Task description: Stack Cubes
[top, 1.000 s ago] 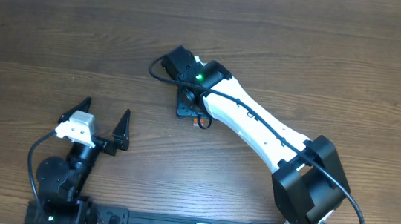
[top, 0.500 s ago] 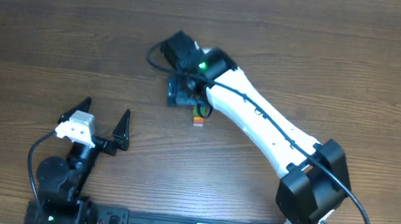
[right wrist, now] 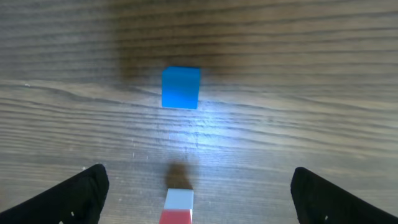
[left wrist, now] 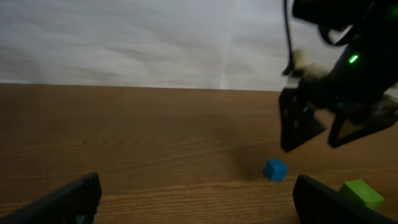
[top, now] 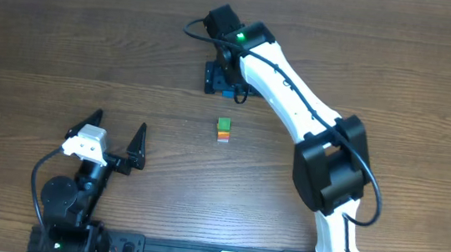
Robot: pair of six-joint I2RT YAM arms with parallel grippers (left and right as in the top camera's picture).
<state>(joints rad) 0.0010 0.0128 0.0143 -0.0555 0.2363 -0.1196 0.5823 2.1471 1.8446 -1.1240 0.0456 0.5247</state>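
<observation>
A: Where is the left claw [top: 119,120]?
B: At the lower left of the top view, spread wide open, and it grasps nothing.
A: And the cubes?
B: In the middle of the brown wooden counter [top: 51,24] stands a small stack of cubes [top: 223,130], a green one on top and orange-red under it.
A: What lies farther?
B: A small blue cube [right wrist: 181,88] lies alone on the counter, near the stack but apart from it. The right claw [top: 222,81], on the white arm [top: 286,107], hangs above it at the upper centre, released, touching no cube.
</observation>
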